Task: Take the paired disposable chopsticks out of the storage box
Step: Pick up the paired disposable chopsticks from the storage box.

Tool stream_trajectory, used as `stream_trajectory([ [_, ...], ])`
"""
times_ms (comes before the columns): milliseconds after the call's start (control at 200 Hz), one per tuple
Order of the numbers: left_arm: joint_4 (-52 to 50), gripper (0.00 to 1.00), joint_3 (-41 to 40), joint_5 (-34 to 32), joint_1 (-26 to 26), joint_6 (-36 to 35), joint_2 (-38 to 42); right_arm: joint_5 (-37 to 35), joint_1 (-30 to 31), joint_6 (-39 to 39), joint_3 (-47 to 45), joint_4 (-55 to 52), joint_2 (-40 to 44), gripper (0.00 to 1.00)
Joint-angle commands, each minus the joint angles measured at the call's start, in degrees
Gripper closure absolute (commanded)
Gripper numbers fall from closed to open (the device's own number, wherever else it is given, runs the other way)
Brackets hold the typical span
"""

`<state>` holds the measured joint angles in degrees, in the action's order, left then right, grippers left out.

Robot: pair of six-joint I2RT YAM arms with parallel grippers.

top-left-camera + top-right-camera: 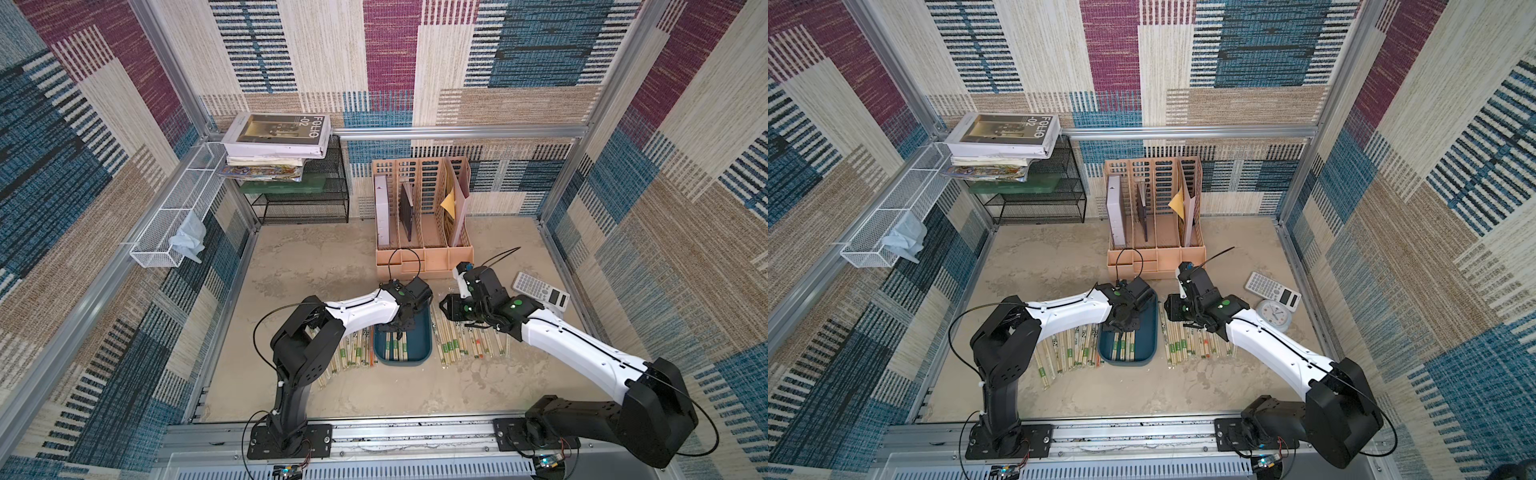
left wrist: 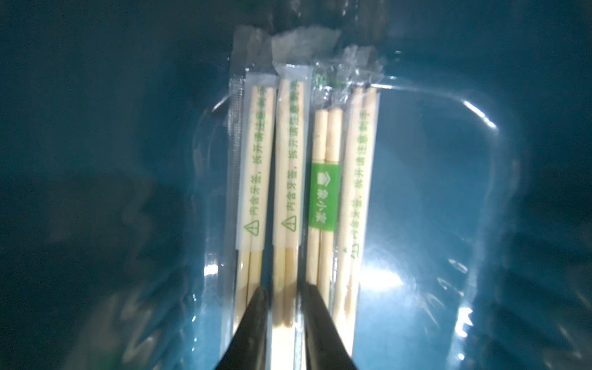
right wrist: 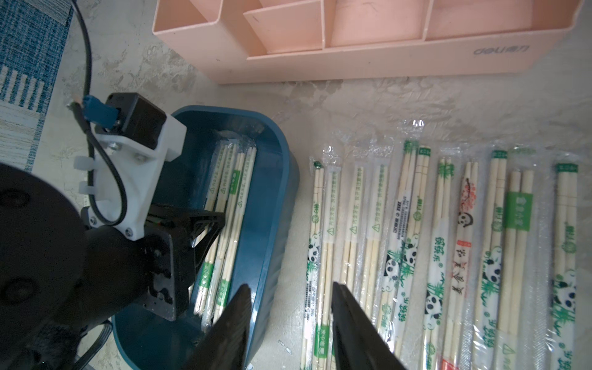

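The left gripper (image 2: 285,293) is down inside the shallow dark teal plastic storage box (image 2: 448,198). Its two black fingers (image 2: 256,320) flank one wrapped pair among the paired disposable chopsticks (image 2: 286,179) — pale bamboo sticks in clear sleeves with green print. Several such pairs lie side by side on the box floor. The jaws stand narrow, close against the sleeve's edges; whether they truly pinch it cannot be told.

To do this step well, the grip should close on that single pair only, squarely across the sticks rather than on the slippery film. It should then rise straight up so the ends clear the box wall without dragging the neighbours.

The right gripper (image 3: 290,288), jaws spread and empty, hovers by the box rim beside the row of pairs (image 3: 416,240) laid on the beige mottled tabletop (image 3: 352,105) — it ought not to cross the lift path.
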<state>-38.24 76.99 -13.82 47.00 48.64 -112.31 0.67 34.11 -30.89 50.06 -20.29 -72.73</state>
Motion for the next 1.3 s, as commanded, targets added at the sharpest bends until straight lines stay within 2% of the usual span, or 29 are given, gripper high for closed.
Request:
stream_trajectory([
  [0,0.0,0.78,-0.5,-0.4,0.0,0.4,-0.2,-0.3,-0.2,0.6,0.1,-0.8,0.0,0.55],
  [225,1.3,0.79,-2.1,0.2,0.0,1.1,-1.3,-0.4,-0.4,0.6,0.4,-1.0,0.0,0.55],
  [581,2.2,0.9,-2.2,0.9,0.0,1.1,-0.9,-0.6,-0.6,0.6,0.4,-1.4,0.1,0.55],
  [806,0.5,0.91,0.0,0.1,0.0,-0.2,2.8,-0.5,-0.5,0.7,0.3,-1.3,0.0,0.55],
  [1031,-0.9,0.98,2.0,-0.9,0.0,-1.4,6.0,-0.1,-0.6,0.6,0.5,-1.1,-0.2,0.55],
  [1297,-2.5,0.98,0.0,-4.2,-0.5,-0.4,11.0,0.1,-0.5,0.8,1.2,-1.1,-0.3,0.55],
])
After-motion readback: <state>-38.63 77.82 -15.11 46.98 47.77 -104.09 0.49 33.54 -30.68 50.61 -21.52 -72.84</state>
